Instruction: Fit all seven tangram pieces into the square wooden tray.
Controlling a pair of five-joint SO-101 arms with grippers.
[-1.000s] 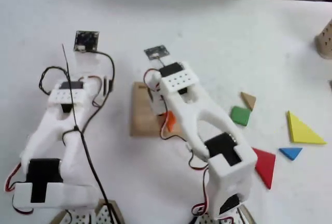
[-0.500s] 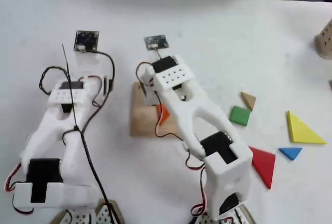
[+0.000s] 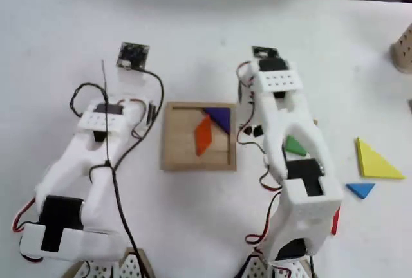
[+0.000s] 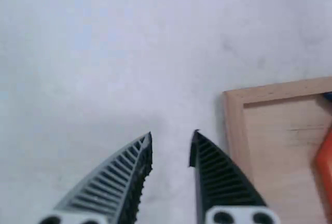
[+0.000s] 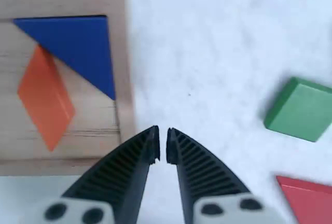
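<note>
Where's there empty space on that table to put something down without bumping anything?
The wide strip of table beyond the tray and both arms is bare, and so is the patch in front of the tray, between the arms. It's crowded to the tray's right: the right arm, green square, yellow triangle and small blue triangle.

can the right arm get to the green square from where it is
Probably yes: the green square lies on bare table near the right gripper, with nothing between them. The jaws stand shut and would need to open first.
</note>
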